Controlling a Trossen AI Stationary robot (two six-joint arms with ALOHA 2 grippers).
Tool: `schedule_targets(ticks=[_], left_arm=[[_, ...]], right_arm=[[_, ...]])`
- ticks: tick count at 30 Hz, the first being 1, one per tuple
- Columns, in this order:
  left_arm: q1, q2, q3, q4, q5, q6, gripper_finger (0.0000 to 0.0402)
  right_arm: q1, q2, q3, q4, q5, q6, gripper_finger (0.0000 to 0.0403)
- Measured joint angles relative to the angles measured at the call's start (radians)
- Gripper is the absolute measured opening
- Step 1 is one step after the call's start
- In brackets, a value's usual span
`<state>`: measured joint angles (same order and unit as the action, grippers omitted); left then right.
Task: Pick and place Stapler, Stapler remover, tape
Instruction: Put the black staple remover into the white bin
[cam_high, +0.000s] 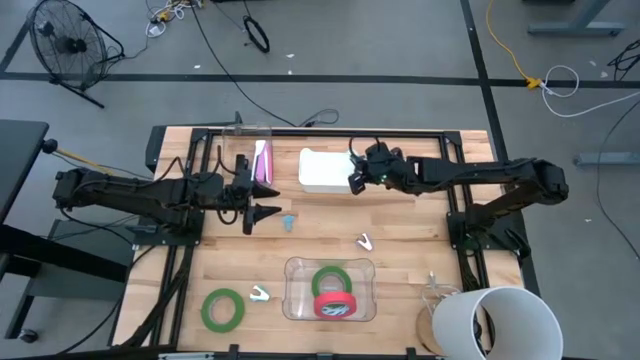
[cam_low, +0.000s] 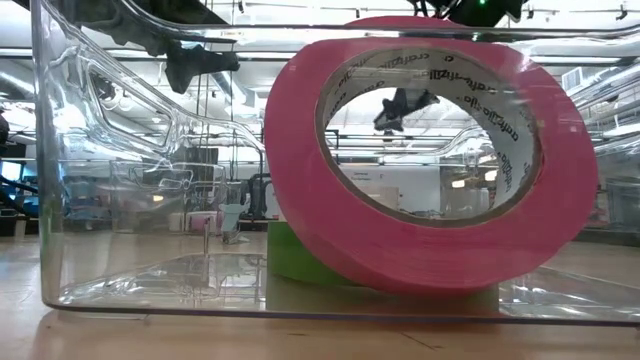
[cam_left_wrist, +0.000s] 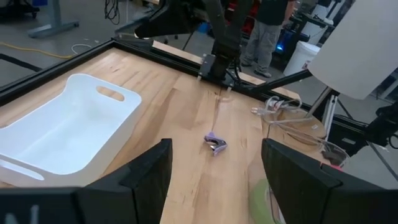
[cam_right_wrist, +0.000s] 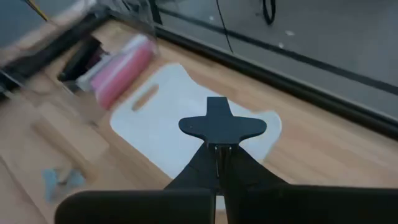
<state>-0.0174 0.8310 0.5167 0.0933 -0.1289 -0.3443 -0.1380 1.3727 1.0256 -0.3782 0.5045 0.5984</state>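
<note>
My right gripper (cam_high: 356, 178) hovers over the white bin (cam_high: 320, 170) at the far middle, shut and empty. My left gripper (cam_high: 258, 203) is open and empty, left of the white bin, near a blue stapler remover (cam_high: 288, 222). A purple stapler remover (cam_left_wrist: 216, 143) lies on the table ahead of it. A pink stapler (cam_high: 262, 160) lies in a clear box at the far edge. A red tape roll (cam_low: 430, 150) leans on a green roll (cam_low: 300, 255) inside the clear bin (cam_high: 298, 300). Another green roll (cam_high: 223, 308) lies flat on the table. My right gripper holds nothing between the two fingertips.
A white stapler remover (cam_high: 260, 293) lies beside the clear bin, and a purple-white one (cam_high: 365, 241) lies mid-table. A white cylinder (cam_high: 495, 320) and loose cables stand at the near right corner. A person stands beyond the table in the left wrist view (cam_left_wrist: 267, 25).
</note>
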Motion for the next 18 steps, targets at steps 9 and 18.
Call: schedule_targets(ticks=[9,18], left_arm=[[0.000,0.000,0.000,0.006,-0.029,0.000,0.0250],[0.000,0.027,0.000,0.029,-0.029,0.000,0.0250]], right_arm=[[-0.079,0.038,0.000,0.152,-0.087,-0.036,0.0002],[-0.137,0.180,0.000,0.274,-0.190,-0.067,0.0002]])
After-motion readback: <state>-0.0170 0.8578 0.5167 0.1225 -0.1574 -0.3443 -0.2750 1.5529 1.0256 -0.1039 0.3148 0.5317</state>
